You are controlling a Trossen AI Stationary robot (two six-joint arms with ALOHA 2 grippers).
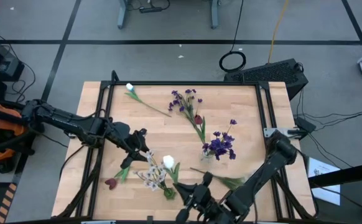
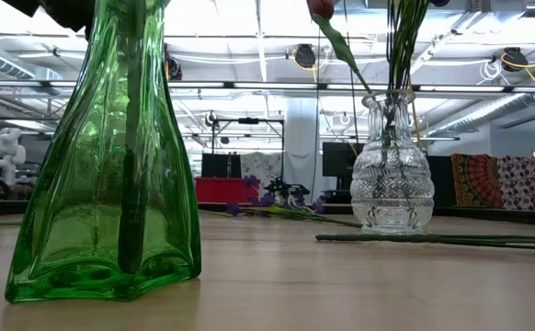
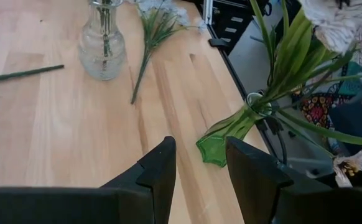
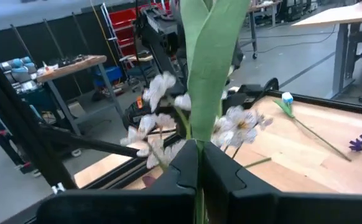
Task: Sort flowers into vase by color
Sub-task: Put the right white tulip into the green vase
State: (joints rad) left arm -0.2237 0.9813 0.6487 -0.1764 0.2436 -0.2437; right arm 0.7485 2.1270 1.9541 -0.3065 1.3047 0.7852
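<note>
A wooden table (image 1: 168,134) sits on grey floor, a black cable coil (image 1: 232,61) and black case (image 1: 274,74) beyond it.

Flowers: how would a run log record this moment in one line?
right gripper: shut on green stem | left gripper: open by green vase

Glossy green glass vase (image 2: 102,165), matt, probably wooden table (image 2: 341,285).
</note>
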